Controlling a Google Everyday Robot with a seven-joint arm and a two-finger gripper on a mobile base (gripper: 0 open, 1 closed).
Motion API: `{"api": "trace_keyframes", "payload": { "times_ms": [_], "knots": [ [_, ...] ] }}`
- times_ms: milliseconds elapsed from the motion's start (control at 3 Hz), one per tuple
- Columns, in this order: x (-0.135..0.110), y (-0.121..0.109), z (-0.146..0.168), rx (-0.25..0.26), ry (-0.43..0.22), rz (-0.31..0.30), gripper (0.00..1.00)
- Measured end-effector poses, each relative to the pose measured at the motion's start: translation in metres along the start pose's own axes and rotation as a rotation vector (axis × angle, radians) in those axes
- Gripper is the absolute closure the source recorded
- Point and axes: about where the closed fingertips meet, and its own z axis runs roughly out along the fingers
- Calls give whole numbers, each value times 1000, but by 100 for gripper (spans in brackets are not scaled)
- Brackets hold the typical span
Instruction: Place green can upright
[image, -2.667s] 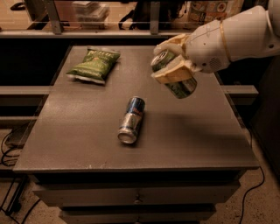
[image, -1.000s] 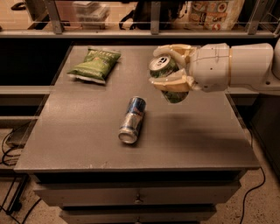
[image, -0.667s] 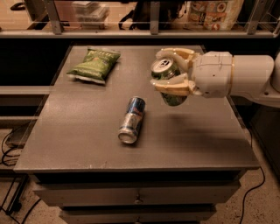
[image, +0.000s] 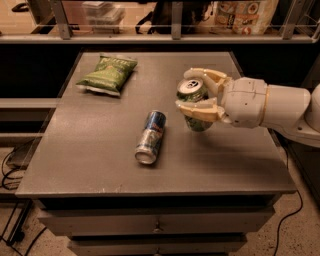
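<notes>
The green can (image: 192, 99) is held in my gripper (image: 199, 94), which reaches in from the right over the grey table (image: 90, 145). The can stands nearly upright, its silver pull-tab top tilted slightly toward the camera. Its bottom is close to the tabletop right of centre; I cannot tell whether it touches. The cream fingers (image: 200, 109) are closed around the can's body, one behind it and one in front.
A blue-and-silver can (image: 150, 137) lies on its side at the table's middle, left of the gripper. A green chip bag (image: 107, 74) lies at the back left. A shelf rail (image: 150, 37) runs behind the table. Drawers sit below the front edge.
The arm has swung from a high tilted hold to a level reach and lowered. The green can turned from tilted to nearly upright and came down toward the table.
</notes>
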Motion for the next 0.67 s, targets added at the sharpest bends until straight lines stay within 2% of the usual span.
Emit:
{"api": "trace_keyframes", "payload": {
  "times_ms": [333, 667],
  "knots": [
    [13, 7, -5, 23, -17, 27, 83],
    [25, 16, -10, 46, -32, 58, 59]
  ]
}}
